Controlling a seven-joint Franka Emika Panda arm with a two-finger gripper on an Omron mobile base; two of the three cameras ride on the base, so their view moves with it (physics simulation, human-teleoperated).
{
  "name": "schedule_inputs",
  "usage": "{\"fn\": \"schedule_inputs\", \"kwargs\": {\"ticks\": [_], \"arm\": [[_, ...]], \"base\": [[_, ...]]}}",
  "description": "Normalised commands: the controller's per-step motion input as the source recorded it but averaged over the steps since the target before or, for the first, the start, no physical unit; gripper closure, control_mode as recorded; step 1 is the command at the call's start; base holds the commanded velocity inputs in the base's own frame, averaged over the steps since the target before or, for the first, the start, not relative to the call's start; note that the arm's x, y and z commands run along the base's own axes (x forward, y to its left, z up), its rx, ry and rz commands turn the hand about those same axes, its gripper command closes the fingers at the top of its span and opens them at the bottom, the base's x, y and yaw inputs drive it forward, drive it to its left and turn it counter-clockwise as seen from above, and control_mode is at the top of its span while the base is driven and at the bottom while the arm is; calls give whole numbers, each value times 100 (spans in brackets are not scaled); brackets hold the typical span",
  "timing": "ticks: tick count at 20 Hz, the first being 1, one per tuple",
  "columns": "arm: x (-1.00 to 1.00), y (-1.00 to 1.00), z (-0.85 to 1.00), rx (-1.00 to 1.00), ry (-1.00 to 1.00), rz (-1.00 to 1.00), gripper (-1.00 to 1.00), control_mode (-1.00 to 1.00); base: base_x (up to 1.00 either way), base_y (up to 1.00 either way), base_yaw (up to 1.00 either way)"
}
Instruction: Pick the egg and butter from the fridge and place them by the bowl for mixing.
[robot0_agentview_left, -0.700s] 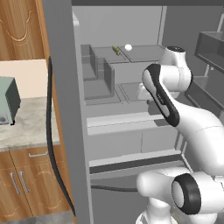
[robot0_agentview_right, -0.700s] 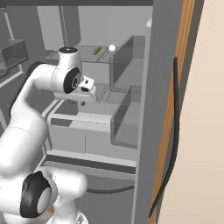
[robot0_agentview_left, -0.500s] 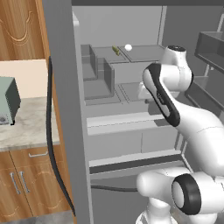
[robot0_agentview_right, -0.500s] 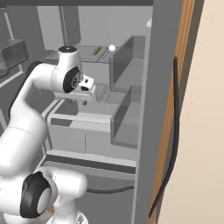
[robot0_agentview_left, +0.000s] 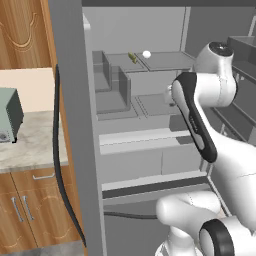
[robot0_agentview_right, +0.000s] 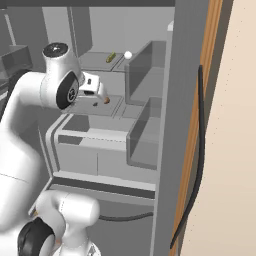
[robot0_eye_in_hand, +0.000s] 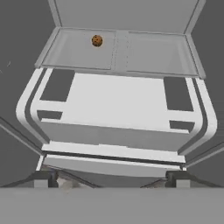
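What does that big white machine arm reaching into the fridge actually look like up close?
The arm is built of smooth, rounded glossy white segments, like fat tubes, joined by dark grey to black rings. A long black panel runs down one segment, and a round dark cap tops the upper joint. The gripper ends in two small dark finger tips. No loose cables show on it, but small markings do.

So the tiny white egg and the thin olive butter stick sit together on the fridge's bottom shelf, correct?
Not the bottom shelf. The left base view shows the tiny white egg and the thin olive butter stick side by side on the top shelf of the tall grey fridge.
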Motion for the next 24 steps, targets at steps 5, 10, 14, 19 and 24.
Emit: {"fn": "schedule_inputs", "kwargs": {"ticks": [5, 10, 14, 19, 24], "arm": [[-10, 0, 54, -4, -33, 1, -100, -100], [-25, 0, 50, 0, -43, 1, -100, -100], [-24, 0, 75, 0, -46, 0, -100, -100], [-2, 0, 28, 5, -26, 0, -100, -100], [28, 52, 0, 0, 1, 0, -100, -100]], "base": [[0, 0, 0], [0, 0, 0], [0, 0, 0], [0, 0, 0], [0, 0, 0]]}}
